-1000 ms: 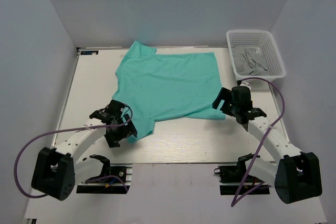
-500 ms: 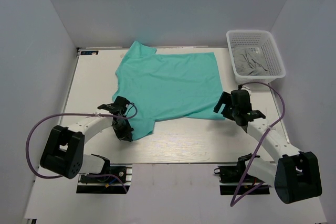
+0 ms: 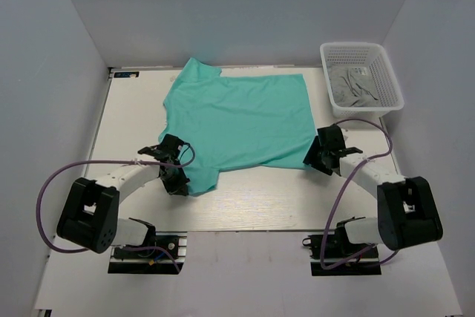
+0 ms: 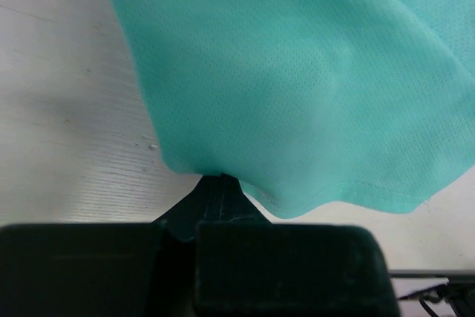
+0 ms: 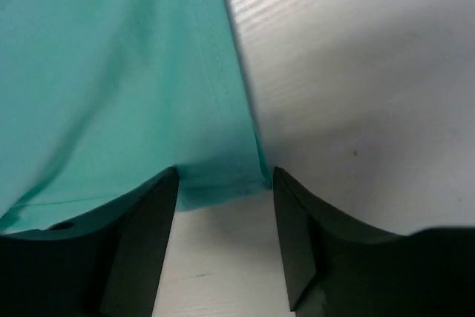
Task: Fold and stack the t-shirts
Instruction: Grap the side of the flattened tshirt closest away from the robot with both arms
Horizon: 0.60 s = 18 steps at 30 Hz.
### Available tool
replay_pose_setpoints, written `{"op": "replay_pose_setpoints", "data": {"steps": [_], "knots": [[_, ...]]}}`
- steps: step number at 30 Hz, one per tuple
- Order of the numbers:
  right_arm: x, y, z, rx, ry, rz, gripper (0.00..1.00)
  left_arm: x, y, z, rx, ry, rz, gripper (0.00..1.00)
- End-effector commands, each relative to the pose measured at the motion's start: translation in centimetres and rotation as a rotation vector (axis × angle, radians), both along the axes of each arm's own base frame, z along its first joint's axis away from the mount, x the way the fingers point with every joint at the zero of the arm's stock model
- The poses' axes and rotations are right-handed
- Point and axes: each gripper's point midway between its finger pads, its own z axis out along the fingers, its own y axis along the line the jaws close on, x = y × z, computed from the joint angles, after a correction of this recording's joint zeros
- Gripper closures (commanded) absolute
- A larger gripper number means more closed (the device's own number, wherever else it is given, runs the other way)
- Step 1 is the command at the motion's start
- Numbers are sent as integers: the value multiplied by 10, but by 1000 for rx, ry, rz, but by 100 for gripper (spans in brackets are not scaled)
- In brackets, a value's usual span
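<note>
Top view. One teal shirt (image 3: 237,120) lies spread on the white bench (image 3: 130,124), from the middle toward the far edge. One flap of it reaches out to the near left. One white mesh basket (image 3: 327,72) stands at the far right corner, apart from the shirt. One crumpled grey cloth (image 3: 356,88) lies inside it. Two arms are present, each with one tool. The left tool (image 3: 177,182) is at the tip of the near-left flap. The right tool (image 3: 312,158) is at the shirt's near-right corner. Both are low at bench level. One purple cable loops from each arm.

Left wrist view. The left tool (image 4: 220,183) is clenched, its two fingers pressed together. The shirt (image 4: 297,72) has its hem gathered into the tip, so the tool is grasping the cloth edge. The cloth fans out above the fingers and covers most of the view. Bare bench (image 4: 59,109) shows on the left.

Right wrist view. The right tool (image 5: 224,176) has its two fingers spread apart. The corner of the shirt (image 5: 111,72) lies between them on the bench (image 5: 356,50). The seamed side edge runs away from the gap. The fingers straddle the corner without pinching it. The cloth there lies flat.
</note>
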Motion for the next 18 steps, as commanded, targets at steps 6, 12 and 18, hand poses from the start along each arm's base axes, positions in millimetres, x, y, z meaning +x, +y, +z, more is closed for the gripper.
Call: {"op": "replay_pose_setpoints", "data": {"steps": [6, 12, 18], "knots": [[-14, -3, -18, -3, 131, -64, 100, 5, 25, 15, 111, -56, 102, 100], [-26, -26, 21, -91, 85, -100, 100, -8, 38, 28, 167, -29, 157, 100], [-41, -22, 15, -68, 69, -27, 100, -3, 34, 38, 130, -78, 146, 100]]}}
